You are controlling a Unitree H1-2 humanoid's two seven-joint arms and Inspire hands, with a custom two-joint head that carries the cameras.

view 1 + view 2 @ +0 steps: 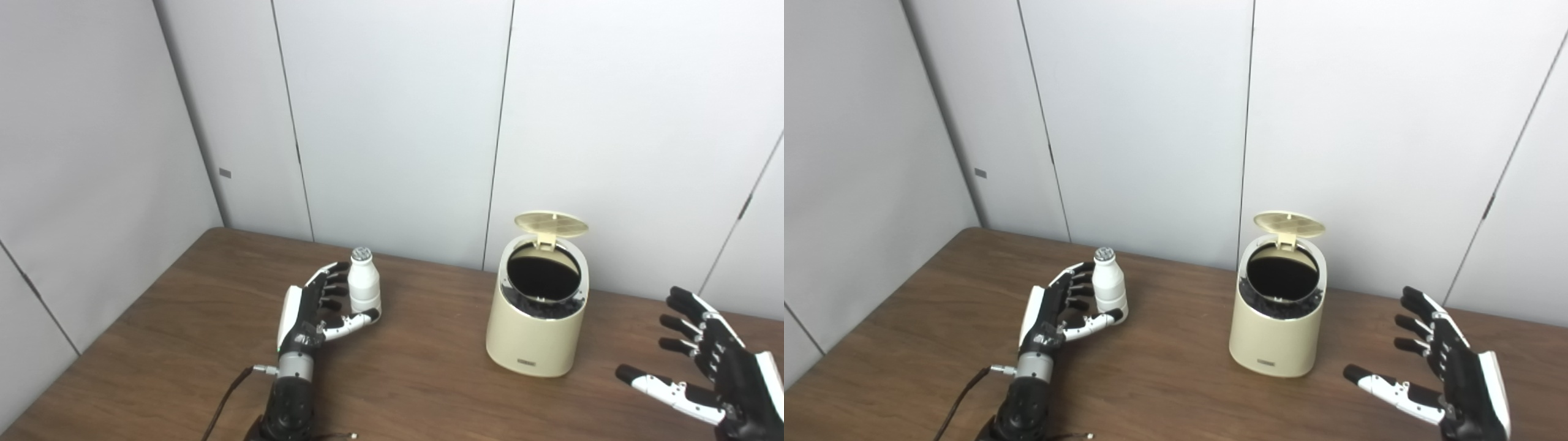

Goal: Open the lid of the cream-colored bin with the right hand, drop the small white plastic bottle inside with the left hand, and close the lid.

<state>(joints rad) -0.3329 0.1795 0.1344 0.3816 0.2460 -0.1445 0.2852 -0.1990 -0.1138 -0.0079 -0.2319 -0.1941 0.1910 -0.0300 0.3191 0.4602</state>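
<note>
The cream-colored bin (534, 331) stands on the wooden table, right of centre. Its round lid (551, 224) is flipped up at the back, showing the dark inside. A small white plastic bottle (364, 288) with a silver cap stands upright left of the bin. My left hand (318, 306) is open around it, fingers spread beside and behind the bottle and the thumb curling under its near side; I cannot tell whether they touch it. My right hand (704, 361) hovers open to the right of the bin, apart from it, fingers spread and holding nothing.
The brown wooden table (184, 343) runs to grey wall panels behind and on the left. A thin cable (226, 398) trails from the left wrist toward the front edge. Bare tabletop lies between bottle and bin.
</note>
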